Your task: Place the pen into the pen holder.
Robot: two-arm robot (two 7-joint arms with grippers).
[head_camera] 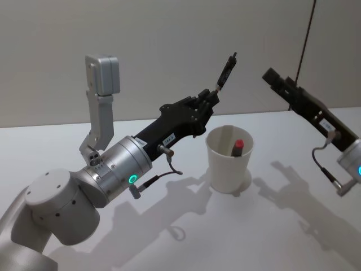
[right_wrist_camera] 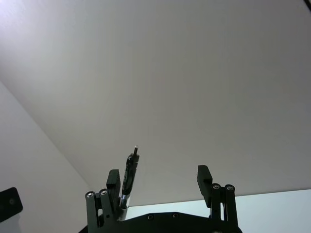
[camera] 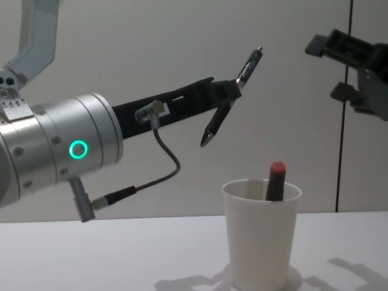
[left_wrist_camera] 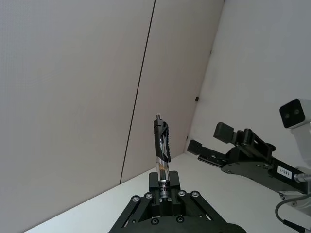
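Black plastic pen (head_camera: 227, 70): slim, tilted in the air above and left of the holder; left gripper (head_camera: 211, 96) clamped on its barrel.
White tapered paper cup (head_camera: 228, 164): upright on the white table (head_camera: 282, 226), a red-tipped pen (head_camera: 238, 148) inside.
Handling: probably light, stiff and slick; mid-barrel grip suits; the cup tips easily.
Right gripper (head_camera: 276, 78): raised, fingers apart, empty.

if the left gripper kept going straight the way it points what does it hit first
Likely only the back wall: the left gripper aims up over the pen holder, seemingly clear of the right gripper.
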